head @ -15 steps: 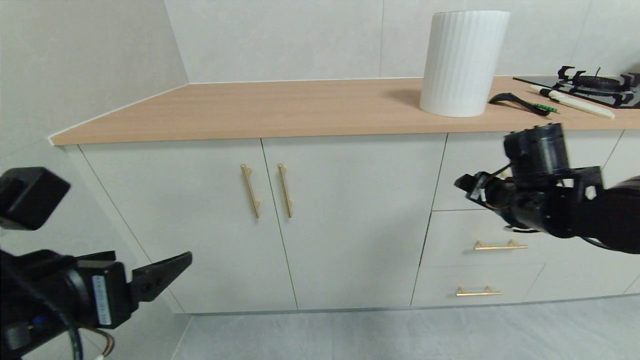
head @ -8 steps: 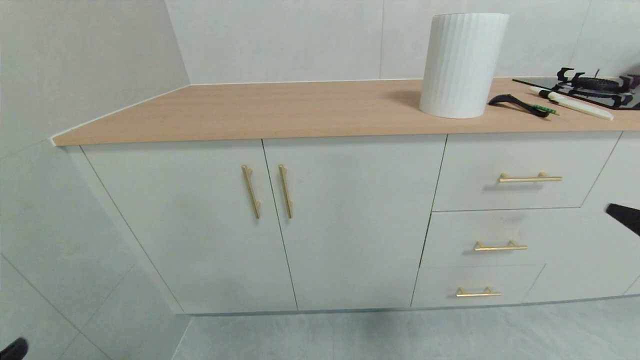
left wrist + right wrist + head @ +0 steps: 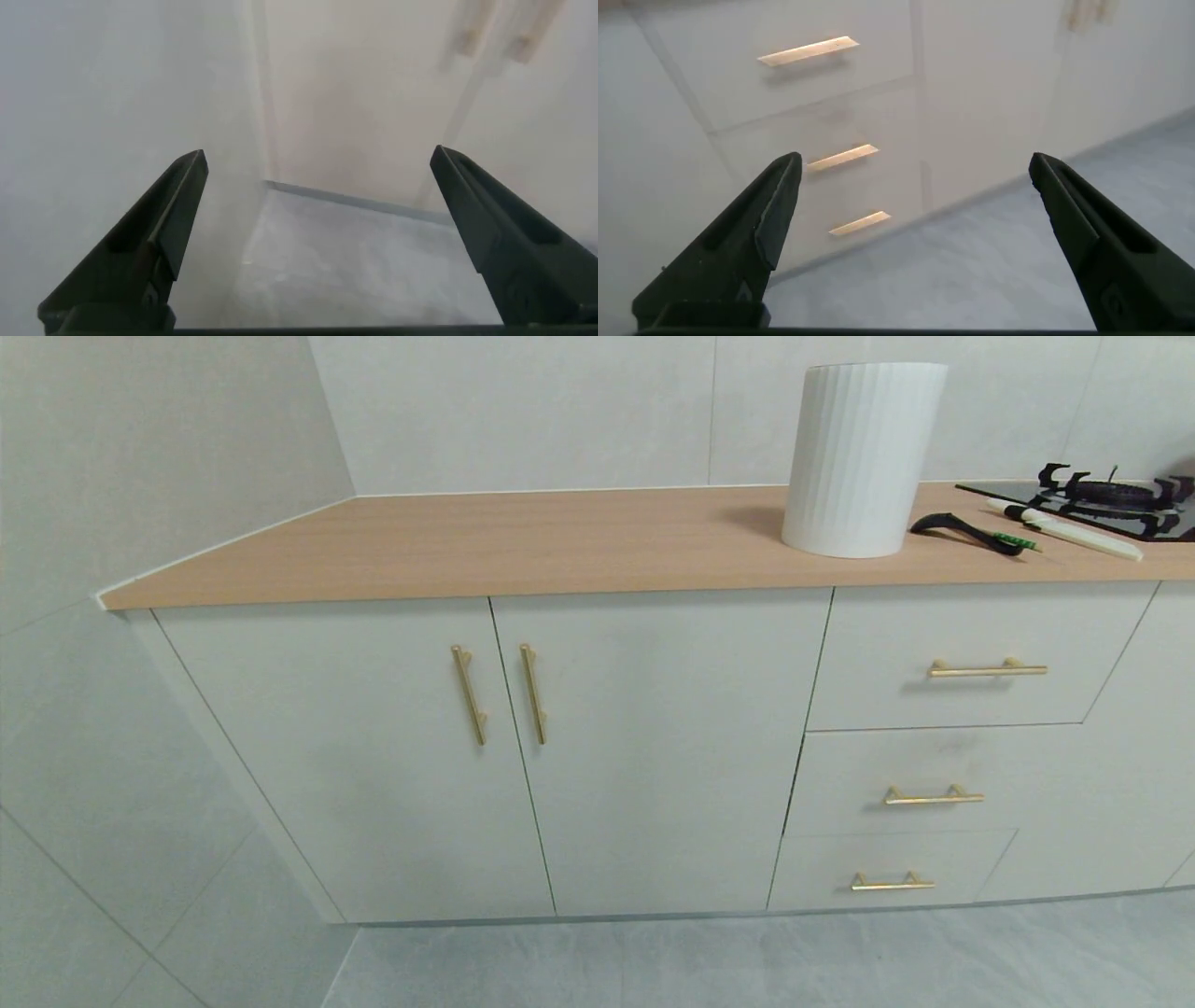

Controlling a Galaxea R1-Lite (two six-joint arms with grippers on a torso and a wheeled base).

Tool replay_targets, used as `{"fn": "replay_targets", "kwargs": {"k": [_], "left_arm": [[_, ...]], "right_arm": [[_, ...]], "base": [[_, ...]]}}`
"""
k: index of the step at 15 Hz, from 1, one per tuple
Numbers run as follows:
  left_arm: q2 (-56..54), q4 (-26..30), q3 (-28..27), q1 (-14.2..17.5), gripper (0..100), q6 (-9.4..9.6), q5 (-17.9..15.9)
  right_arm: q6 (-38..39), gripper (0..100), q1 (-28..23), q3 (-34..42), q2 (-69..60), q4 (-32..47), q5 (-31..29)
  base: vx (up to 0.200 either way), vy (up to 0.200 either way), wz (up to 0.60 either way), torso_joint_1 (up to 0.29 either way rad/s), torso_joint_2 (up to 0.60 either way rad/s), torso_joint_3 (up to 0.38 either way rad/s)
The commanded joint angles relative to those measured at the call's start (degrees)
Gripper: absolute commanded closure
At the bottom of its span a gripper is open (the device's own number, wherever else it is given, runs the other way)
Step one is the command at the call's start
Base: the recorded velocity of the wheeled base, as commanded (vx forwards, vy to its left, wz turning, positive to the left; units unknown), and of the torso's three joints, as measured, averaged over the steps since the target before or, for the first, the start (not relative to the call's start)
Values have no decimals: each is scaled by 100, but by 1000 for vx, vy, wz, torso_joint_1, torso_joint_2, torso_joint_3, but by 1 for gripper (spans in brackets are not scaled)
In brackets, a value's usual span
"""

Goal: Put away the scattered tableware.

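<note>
Head view: ribbed white canister (image 3: 864, 457) near front edge of countertop (image 3: 467, 541)

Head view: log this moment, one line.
left gripper open, empty; right gripper open, empty; black curved utensil and long white utensil on wooden countertop beside white ribbed cylinder; drawers shut

Matt white ribbed container (image 3: 864, 457), smooth wood-grain countertop (image 3: 467, 541) under it, glossy black utensil (image 3: 966, 530) beside it, smooth plastic-looking white utensil (image 3: 1083, 537) just beyond, matt pale cabinet fronts (image 3: 653, 747) below the container, brushed brass-coloured metal handles (image 3: 987, 668), satin grey floor tiles (image 3: 747, 961).
</note>
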Motion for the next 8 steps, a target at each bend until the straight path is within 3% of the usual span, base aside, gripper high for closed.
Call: {"fn": "replay_targets", "kwargs": {"k": [1, 2, 3, 4, 6, 8], "left_arm": [[-78, 1, 104, 337, 0, -68, 223], [-131, -35, 192, 504, 0, -59, 206], [-526, -70, 473, 767, 0, 116, 47], [-623, -70, 596, 820, 0, 301, -111], [-623, -395, 983, 820, 0, 204, -67], [-623, -1151, 1493, 820, 0, 407, -462]], "right_arm": [[-114, 0, -620, 303, -825, 136, 313], [-149, 0, -620, 523, -851, 118, 330], [-53, 0, -620, 778, -851, 4, 146], [44, 0, -620, 892, -851, -75, 146], [9, 0, -620, 1393, -851, -392, 181], [-316, 0, -620, 1955, -851, -1095, 726]], "base": [[0, 0, 0, 0, 0, 0], [0, 0, 0, 0, 0, 0], [0, 0, 0, 0, 0, 0], [0, 0, 0, 0, 0, 0], [0, 0, 0, 0, 0, 0], [0, 0, 0, 0, 0, 0]]}}
